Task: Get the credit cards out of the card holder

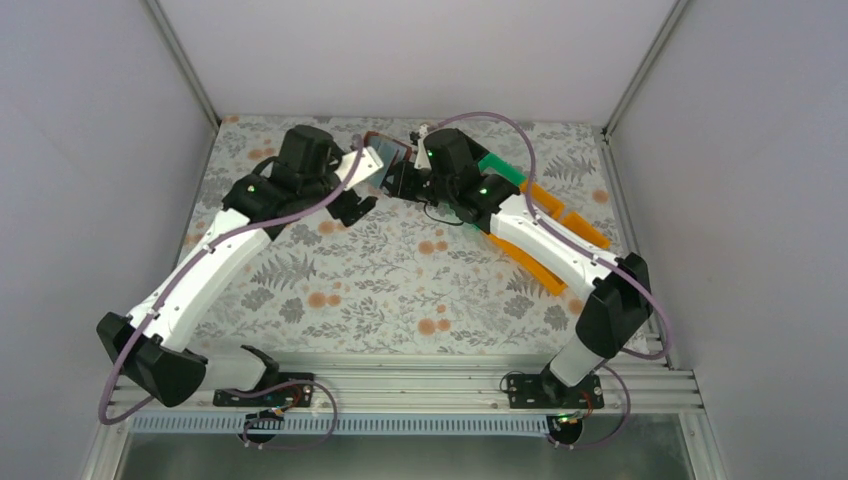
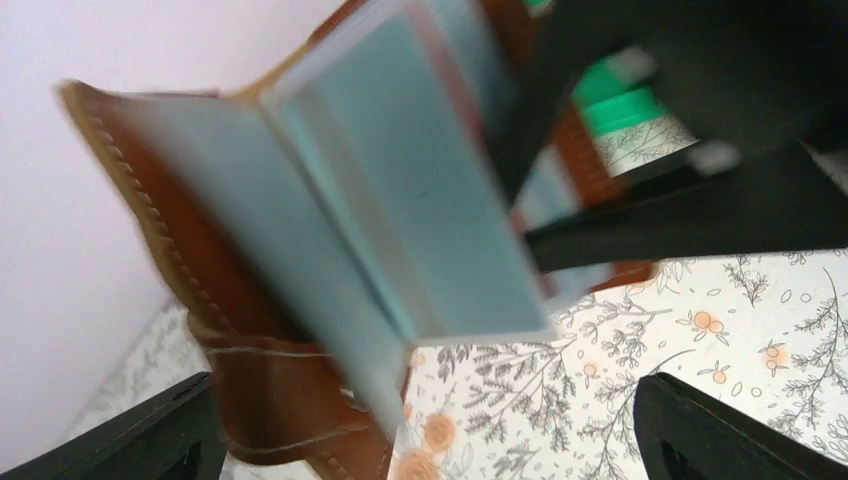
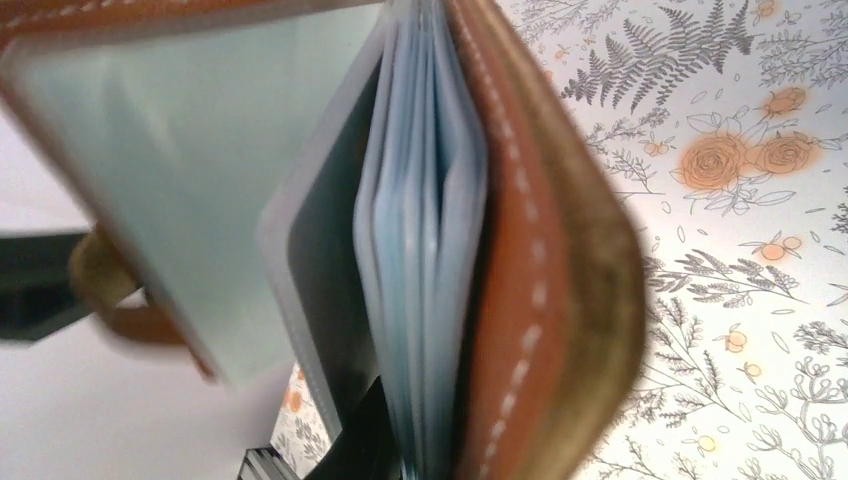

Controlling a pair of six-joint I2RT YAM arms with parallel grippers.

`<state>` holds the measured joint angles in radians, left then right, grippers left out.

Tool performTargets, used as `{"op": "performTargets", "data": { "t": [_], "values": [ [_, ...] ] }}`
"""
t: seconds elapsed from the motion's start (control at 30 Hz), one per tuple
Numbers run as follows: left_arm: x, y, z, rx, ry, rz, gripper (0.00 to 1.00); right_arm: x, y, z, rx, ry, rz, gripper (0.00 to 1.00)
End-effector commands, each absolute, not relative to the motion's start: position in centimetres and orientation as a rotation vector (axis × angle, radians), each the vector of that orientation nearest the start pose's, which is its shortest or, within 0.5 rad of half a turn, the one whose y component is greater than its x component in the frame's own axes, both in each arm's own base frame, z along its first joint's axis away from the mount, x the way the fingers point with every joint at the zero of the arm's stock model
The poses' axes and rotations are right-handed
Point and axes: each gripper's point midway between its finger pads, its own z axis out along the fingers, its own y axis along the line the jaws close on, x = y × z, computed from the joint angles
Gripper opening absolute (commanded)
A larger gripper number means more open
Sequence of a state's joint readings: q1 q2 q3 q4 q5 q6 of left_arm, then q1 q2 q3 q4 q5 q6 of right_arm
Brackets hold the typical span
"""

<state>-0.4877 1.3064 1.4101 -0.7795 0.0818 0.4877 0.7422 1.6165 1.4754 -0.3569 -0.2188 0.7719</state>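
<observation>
Right gripper [image 1: 403, 183]: pinching holder [image 3: 540, 280]. Left gripper [image 1: 352, 206]: spread, near. Risk: holder slips or twists if cards [image 3: 418, 260] are tugged.

Item 1. Tablecloth [image 1: 400, 290]: pale grey, printed with grey ferns and leaves and orange roses; covers the tabletop across the middle of the overhead frame. The same print shows at lower right of the left-wrist view [image 2: 600, 400] and along the right side of the right-wrist view [image 3: 740, 200].

Item 2. Green bin [image 1: 500, 167]: plastic, upper centre-right, partly hidden.

Item 3. Orange bins [image 1: 585, 228]: plastic, right of centre, just beside the green one, partly hidden.

Item 4. Enclosure walls [image 1: 80, 150]: plain white, left, right and rear.

Item 5. Aluminium rail [image 1: 420, 385]: slotted, along the bottom edge.
</observation>
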Motion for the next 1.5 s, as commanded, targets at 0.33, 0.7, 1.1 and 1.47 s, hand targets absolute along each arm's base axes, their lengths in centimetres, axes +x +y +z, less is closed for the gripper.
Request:
{"op": "performTargets", "data": {
  "t": [0.33, 0.7, 1.1, 1.47],
  "values": [
    [37.5, -19.3, 31.9, 1.016, 1.881, 0.228, 0.96, 34.5, 37.6, 30.4, -0.100, 2.195, 1.244, 0.04],
    [36.9, -18.0, 33.2, 1.015, 1.876, 0.117, 0.76, 33.8, 37.8, 29.3, -0.157, 2.219, 1.242, 0.04],
    [34.8, -15.4, 32.0, 1.081, 1.895, -0.461, 0.98, 30.7, 37.5, 29.7, -0.534, 2.164, 1.189, 0.04],
    [28.9, -16.6, 34.1, 1.186, 1.761, -0.837, 0.80, 26.3, 36.4, 31.9, -0.892, 1.977, 1.181, 0.04]
  ]
}}
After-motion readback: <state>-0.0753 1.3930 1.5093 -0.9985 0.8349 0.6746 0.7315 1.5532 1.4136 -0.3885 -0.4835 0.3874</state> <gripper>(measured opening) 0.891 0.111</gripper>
